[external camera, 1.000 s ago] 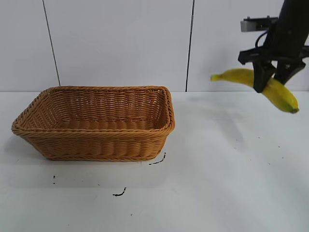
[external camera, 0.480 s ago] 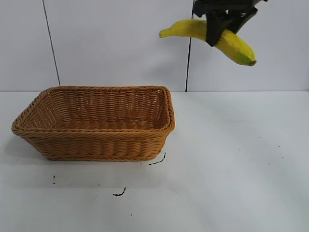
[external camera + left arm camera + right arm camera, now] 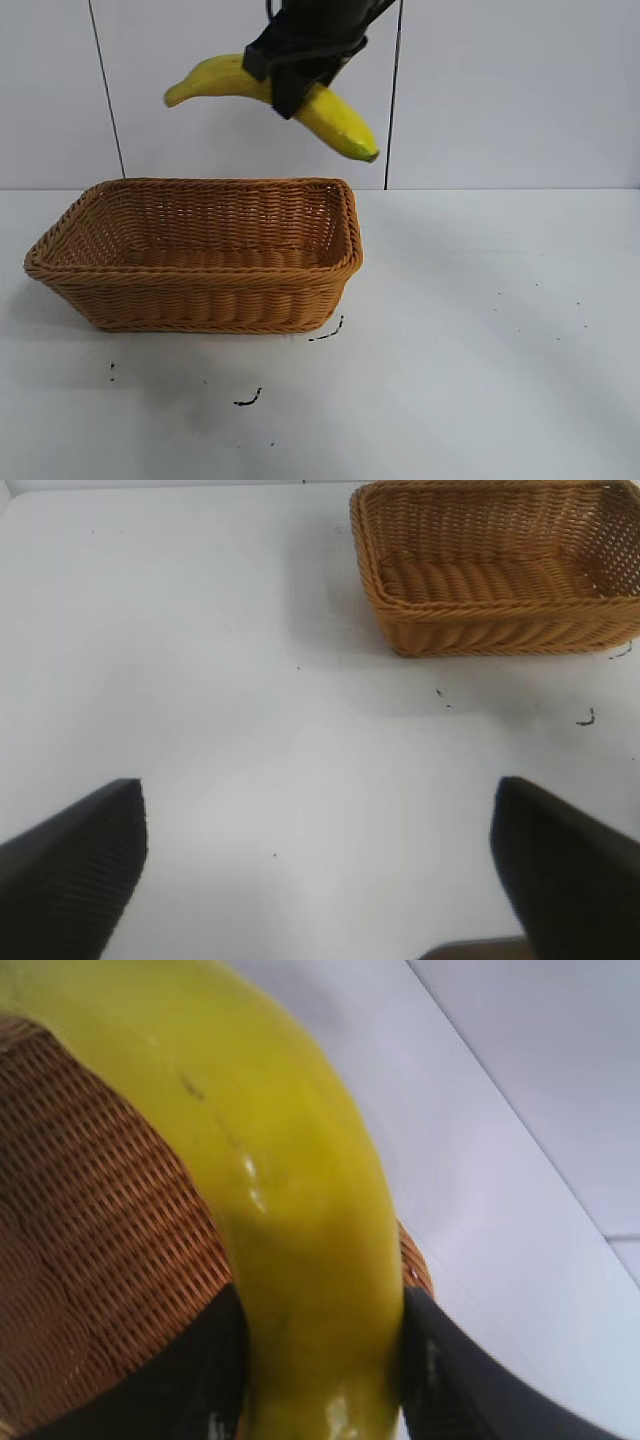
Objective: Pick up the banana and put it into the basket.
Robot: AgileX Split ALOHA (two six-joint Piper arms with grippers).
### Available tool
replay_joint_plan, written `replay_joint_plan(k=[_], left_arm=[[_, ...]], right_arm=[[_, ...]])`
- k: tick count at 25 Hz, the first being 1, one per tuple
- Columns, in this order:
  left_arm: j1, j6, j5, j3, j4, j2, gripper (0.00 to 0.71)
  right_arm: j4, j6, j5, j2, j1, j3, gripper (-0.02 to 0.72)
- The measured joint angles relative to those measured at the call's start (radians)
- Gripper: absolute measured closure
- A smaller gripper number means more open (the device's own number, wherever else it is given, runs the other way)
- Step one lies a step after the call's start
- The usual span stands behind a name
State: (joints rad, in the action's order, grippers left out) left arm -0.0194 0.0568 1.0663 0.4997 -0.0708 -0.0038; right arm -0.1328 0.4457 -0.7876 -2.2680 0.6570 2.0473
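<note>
The right claw [image 3: 290,85] is gripping the banana [image 3: 335,118] above the basket [image 3: 200,290], while the left claw [image 3: 320,880] is hanging spread apart over the counter [image 3: 200,680].

No readable text, labels, brands or numbers anywhere: the table [image 3: 480,350] carries only a few small black scuff marks [image 3: 248,400] that spell nothing, and the wall panels [image 3: 500,90] behind are blank
</note>
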Motion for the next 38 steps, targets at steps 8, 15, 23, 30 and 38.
replay_joint_plan(k=[8, 15, 23, 30, 38], left_arm=[[0.000, 0.000, 0.000, 0.000, 0.000, 0.000, 0.017], [0.000, 0.000, 0.000, 0.000, 0.000, 0.000, 0.017], [0.000, 0.000, 0.000, 0.000, 0.000, 0.000, 0.017], [0.000, 0.000, 0.000, 0.000, 0.000, 0.000, 0.017], [0.000, 0.000, 0.000, 0.000, 0.000, 0.000, 0.017]], right_arm=[[0.000, 0.003, 0.018, -0.084, 0.004, 0.000, 0.412], [0.046, 0.003, 0.021, -0.090, 0.004, 0.000, 0.382], [0.051, -0.055, 0.020, -0.089, 0.004, 0.000, 0.022], [0.042, -0.229, -0.134, -0.042, -0.013, 0.046, 0.013], [0.099, -0.403, -0.317, -0.031, -0.187, 0.182, 0.013]])
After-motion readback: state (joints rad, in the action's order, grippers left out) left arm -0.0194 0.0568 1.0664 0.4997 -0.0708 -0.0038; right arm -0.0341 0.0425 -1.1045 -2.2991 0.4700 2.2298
